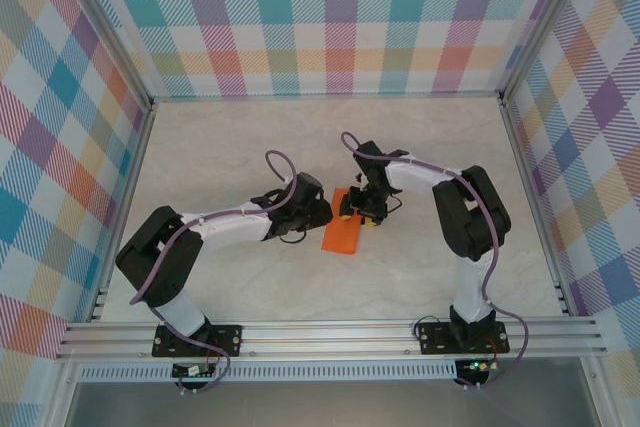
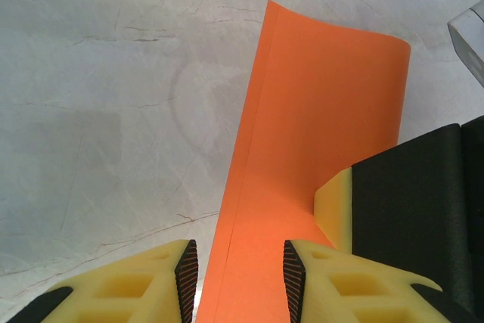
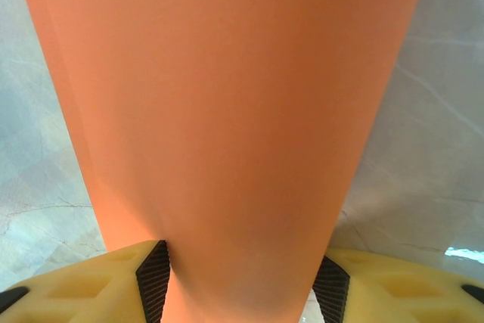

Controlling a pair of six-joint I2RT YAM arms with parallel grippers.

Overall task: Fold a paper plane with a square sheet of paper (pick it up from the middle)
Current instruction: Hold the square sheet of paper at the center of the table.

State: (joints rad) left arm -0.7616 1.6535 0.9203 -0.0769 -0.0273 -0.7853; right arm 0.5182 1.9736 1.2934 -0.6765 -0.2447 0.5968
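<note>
- Top external: A pale marbled tabletop point(image 1: 230, 137) sits inside a booth of pastel plaid walls point(image 1: 340, 27). At its middle the two arms meet over the orange sheet point(image 1: 341, 237), which lies as a narrow rectangle, apparently folded in half. The step in hand looks to be setting the centre crease, and no plane shape shows yet. The next move likely calls for one hand to pin the sheet while the other turns a corner in toward the crease to start the nose. The left hand point(image 1: 330, 215) and right hand point(image 1: 370, 212) crowd the sheet's far end, too close together to read their jaws from here.
- Left wrist: The orange sheet point(image 2: 318, 111) runs away from the camera across the tabletop point(image 2: 113, 111), with a doubled edge down its left side. The left hand point(image 2: 240, 271) stands part open and grips nothing. One pad point(image 2: 187, 274) hangs over bare tabletop just beside the sheet's edge, the other pad point(image 2: 293, 277) over the paper. A black and yellow part point(image 2: 401, 209), judged to belong to the right hand, stands over the sheet at right.
- Right wrist: The orange sheet point(image 3: 227, 111) spans the gap of the right hand point(image 3: 242, 285), reaching both pads point(image 3: 155, 277). The jaws stand well apart, but it cannot be told whether they squeeze the paper or merely straddle it.
</note>
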